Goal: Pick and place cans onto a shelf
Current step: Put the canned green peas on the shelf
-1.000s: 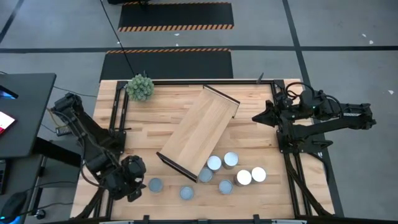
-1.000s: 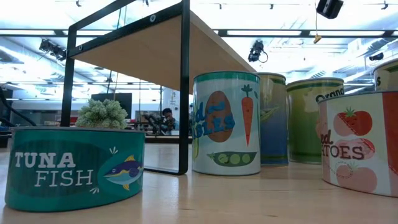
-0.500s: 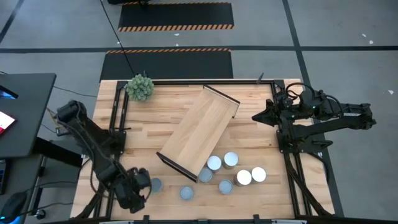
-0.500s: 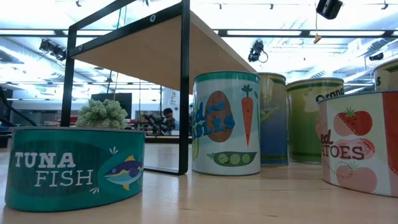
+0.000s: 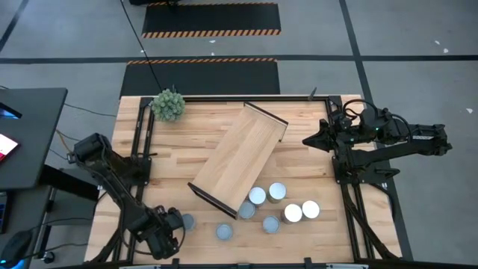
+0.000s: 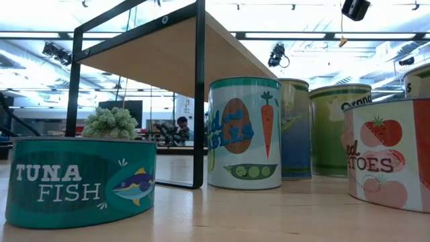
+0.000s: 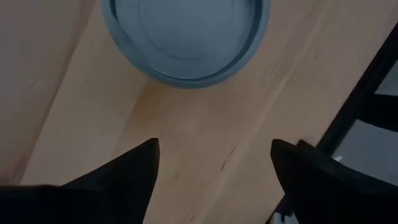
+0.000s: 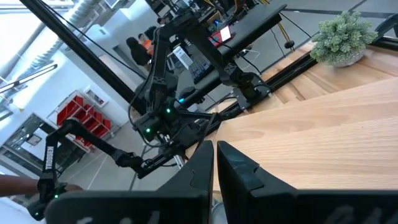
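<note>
Several cans with pale round tops stand on the table near its front edge, among them the leftmost can (image 5: 187, 222), (image 7: 186, 37) and a cluster (image 5: 277, 192) by the shelf's near end. The shelf (image 5: 239, 157) is a long light-wood board set at a slant mid-table. My left gripper (image 5: 172, 227), (image 7: 214, 162) points down just left of the leftmost can, open, with only bare table between its fingers. My right gripper (image 5: 308, 140), (image 8: 215, 163) hangs shut and level at the table's right side, holding nothing.
A green bushy plant (image 5: 169, 104) sits at the far left corner. Black frame rails (image 5: 142, 134) run along both table sides. In the low view a tuna can (image 6: 80, 180), a vegetable can (image 6: 244, 132) and a tomato can (image 6: 390, 158) stand beside the shelf's leg (image 6: 199, 101).
My left gripper has come down and toward the table's near edge, tipping further downward, and now stands right beside the leftmost can. The cans and the shelf have stayed where they were.
</note>
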Controlling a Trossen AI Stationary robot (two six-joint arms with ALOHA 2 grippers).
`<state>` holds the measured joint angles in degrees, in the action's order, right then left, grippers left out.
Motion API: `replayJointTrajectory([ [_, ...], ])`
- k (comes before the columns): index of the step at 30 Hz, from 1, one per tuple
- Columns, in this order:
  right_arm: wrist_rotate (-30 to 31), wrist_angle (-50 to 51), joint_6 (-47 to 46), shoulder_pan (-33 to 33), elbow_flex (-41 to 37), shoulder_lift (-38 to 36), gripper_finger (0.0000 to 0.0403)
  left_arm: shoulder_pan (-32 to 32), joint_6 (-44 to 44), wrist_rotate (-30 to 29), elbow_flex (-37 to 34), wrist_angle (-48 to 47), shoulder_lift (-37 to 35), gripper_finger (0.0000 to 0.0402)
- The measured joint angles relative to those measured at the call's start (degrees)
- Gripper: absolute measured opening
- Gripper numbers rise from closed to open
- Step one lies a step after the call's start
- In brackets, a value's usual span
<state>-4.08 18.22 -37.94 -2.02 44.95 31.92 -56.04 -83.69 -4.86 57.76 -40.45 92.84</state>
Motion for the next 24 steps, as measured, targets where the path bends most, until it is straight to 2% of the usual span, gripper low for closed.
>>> replayJointTrajectory([
  [9,0.1,0.0,0.1,0.0,0.0,0.0,0.0027,-2.5,5.1,-6.3,0.0,-0.1,3.4,0.0315],
  [17,0.1,-0.1,0.1,0.0,0.0,0.0,0.0027,-0.3,3.5,-7.7,0.0,0.4,6.4,0.0315],
  [24,0.1,-0.2,0.0,0.0,0.0,0.0,0.0027,2.9,3.5,-13.1,0.0,0.9,6.4,0.0315],
])
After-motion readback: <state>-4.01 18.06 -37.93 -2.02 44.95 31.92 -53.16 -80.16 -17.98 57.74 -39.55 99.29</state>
